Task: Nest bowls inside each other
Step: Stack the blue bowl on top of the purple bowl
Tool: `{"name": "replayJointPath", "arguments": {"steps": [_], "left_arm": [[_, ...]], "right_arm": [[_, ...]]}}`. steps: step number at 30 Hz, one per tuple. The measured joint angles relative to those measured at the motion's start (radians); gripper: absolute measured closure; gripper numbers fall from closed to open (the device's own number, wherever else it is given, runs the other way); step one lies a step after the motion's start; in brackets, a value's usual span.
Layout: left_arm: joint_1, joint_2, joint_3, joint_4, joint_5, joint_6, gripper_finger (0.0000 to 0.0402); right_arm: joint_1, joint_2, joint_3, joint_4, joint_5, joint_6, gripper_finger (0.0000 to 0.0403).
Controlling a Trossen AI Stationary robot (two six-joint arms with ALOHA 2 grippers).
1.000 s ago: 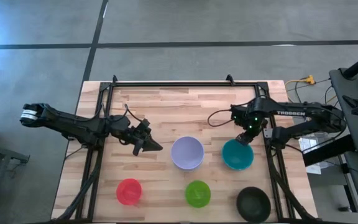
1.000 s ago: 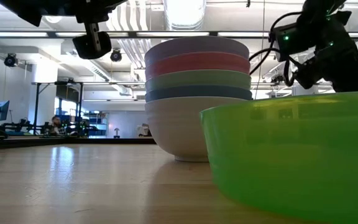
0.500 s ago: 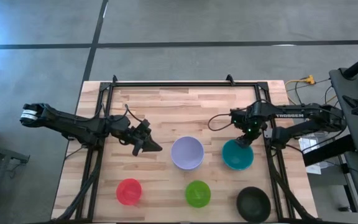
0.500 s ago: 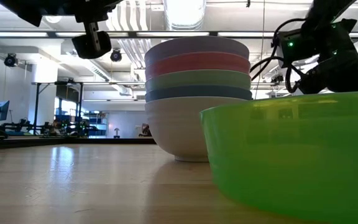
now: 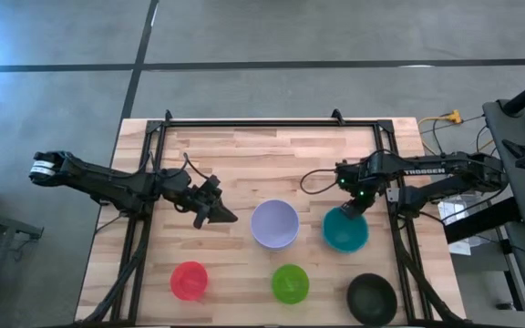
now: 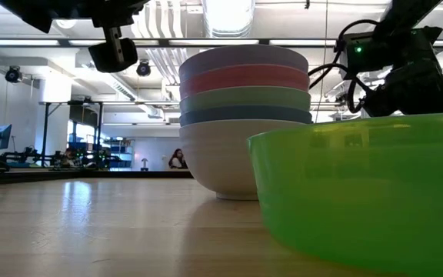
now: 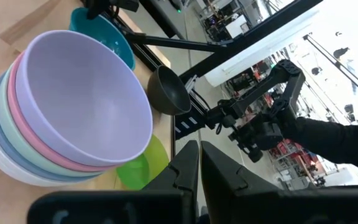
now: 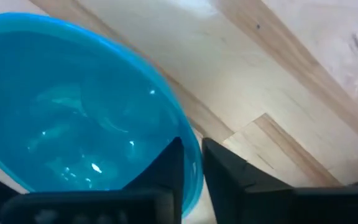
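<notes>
A stack of nested bowls (image 5: 274, 224), lavender on top, stands on its white bottom bowl mid-table; the low view shows the stack (image 6: 244, 115) side on. The teal bowl (image 5: 345, 229) sits to its right. Along the near edge stand the red bowl (image 5: 190, 280), the bright green bowl (image 5: 290, 283) and the black bowl (image 5: 372, 298). My right gripper (image 5: 355, 207) points steeply down at the teal bowl's far rim, shut on it. My left gripper (image 5: 222, 216) hovers left of the stack, shut and holding nothing. My right gripper pinches the teal bowl's rim (image 8: 195, 163) at its far side, with one finger (image 8: 171, 163) inside the bowl and the other finger (image 8: 221, 167) outside. The fingers come from above, slanting down. In the high view the bowl still sits on the table.
A black frame (image 5: 272, 122) runs along the table's far edge and down both sides. Bare wood lies across the far half of the table (image 5: 262, 164). In the low view the bright green bowl (image 6: 360, 192) hides the teal bowl and my right fingertips.
My right gripper has sunk onto the teal bowl's far rim and drifted a little toward the table's left. My left arm and the other bowls have kept still.
</notes>
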State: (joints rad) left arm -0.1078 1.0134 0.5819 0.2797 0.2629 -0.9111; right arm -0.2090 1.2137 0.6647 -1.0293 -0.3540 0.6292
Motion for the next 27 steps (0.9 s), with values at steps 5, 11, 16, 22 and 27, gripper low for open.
{"name": "replayJointPath", "arguments": {"steps": [5, 11, 16, 22, 27], "left_arm": [[0.000, 0.000, 0.000, 0.000, 0.022, 0.000, 0.0400], [0.000, 0.000, 0.000, 0.000, 0.033, 0.000, 0.0400], [0.000, 0.000, 0.000, 0.000, 0.044, 0.001, 0.0400], [0.001, 0.000, 0.000, 0.000, 0.047, 0.001, 0.0400], [0.001, 0.000, 0.000, 0.000, 0.047, 0.008, 0.0400]], "right_arm": [[0.008, 0.000, 0.000, 0.006, -0.022, 0.000, 0.0383], [0.026, 0.000, 0.002, 0.016, -0.025, 0.018, 0.0385], [0.028, -0.002, 0.051, 0.003, -0.046, 0.019, 0.0385], [0.028, -0.013, 0.149, -0.051, -0.013, 0.015, 0.0387], [0.028, -0.015, 0.240, -0.182, 0.059, -0.026, 0.0387]]}}
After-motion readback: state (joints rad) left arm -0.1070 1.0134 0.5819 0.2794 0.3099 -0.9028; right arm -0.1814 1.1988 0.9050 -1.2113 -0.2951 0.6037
